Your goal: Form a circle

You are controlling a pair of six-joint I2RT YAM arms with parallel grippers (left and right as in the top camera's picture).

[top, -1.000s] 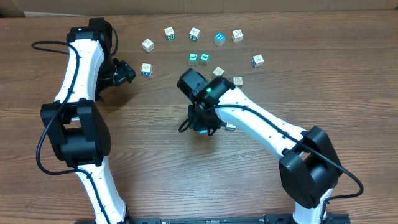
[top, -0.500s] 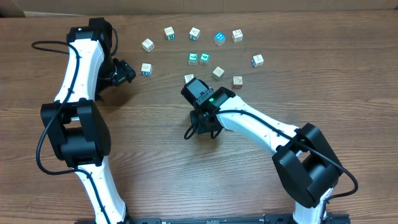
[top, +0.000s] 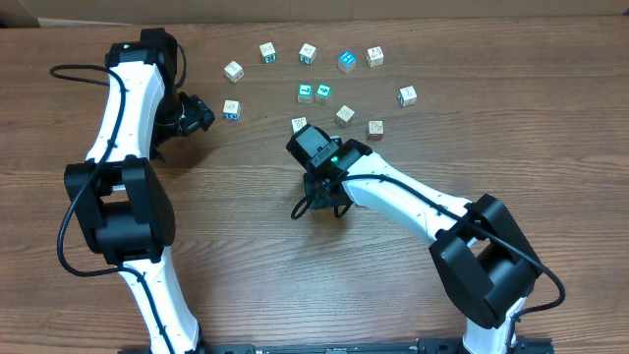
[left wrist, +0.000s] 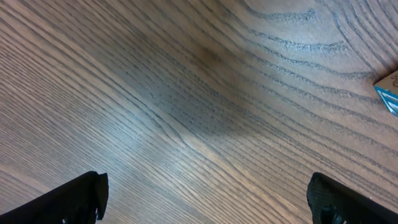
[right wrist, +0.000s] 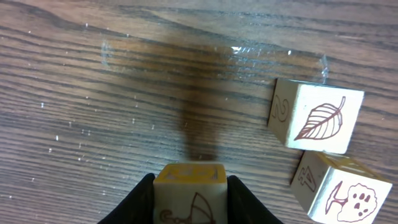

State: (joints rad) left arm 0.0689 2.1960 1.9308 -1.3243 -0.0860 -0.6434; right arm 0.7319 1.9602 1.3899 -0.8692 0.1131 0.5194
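Note:
My right gripper [right wrist: 189, 200] is shut on a small whitish cube [right wrist: 189, 179] with a yellow top face and a brown drawing, low over the table. Just to its right, two more cubes touch each other: one with a leaf [right wrist: 317, 116] and one with a spotted mark [right wrist: 341, 186]. In the overhead view the right gripper [top: 319, 200] is at mid-table and its arm hides these cubes. My left gripper [left wrist: 211, 205] is open over bare wood, and it is at the left [top: 200, 112] beside a blue-marked cube [top: 231, 109]. A rough circle of cubes is in view.
Several loose cubes lie scattered across the far side of the table, among them a pair with glowing teal faces [top: 314, 92] and one close behind the right wrist [top: 299, 125]. A corner of the blue-marked cube [left wrist: 389, 91] pokes in at the left wrist view's right edge.
Over the last second the right arm sank a little with its cube, covering a cube that showed beside it. The left arm has not moved.

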